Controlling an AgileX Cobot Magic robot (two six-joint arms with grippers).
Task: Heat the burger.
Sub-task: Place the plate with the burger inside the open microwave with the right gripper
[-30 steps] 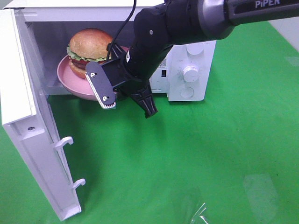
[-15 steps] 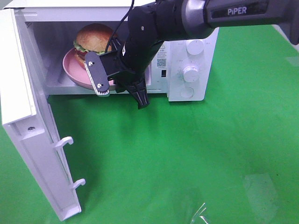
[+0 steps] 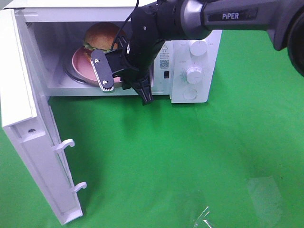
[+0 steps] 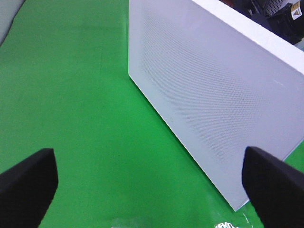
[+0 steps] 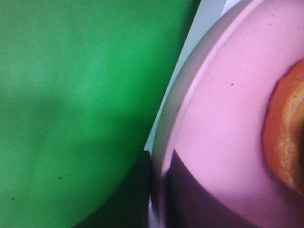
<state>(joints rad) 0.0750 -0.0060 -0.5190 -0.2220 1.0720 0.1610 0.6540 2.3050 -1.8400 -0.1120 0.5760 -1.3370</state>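
exterior high shows the burger [image 3: 101, 35] on a pink plate [image 3: 81, 66] inside the open microwave [image 3: 205, 64]; right tool [image 5: 157, 194] pinches the plate's rim, left tool [image 4: 149, 190] spread wide over the green bench [image 4: 71, 95].

The microwave [image 3: 190, 90] stands on the surface [image 3: 213, 156]. In its cavity lies the plate [image 3: 78, 66], and the burger [image 3: 100, 35] sits on it. The right gripper [image 5: 156, 199] pinches the plate's front rim, with the burger just beyond it. The door [image 3: 28, 137] stands open, well to the left.
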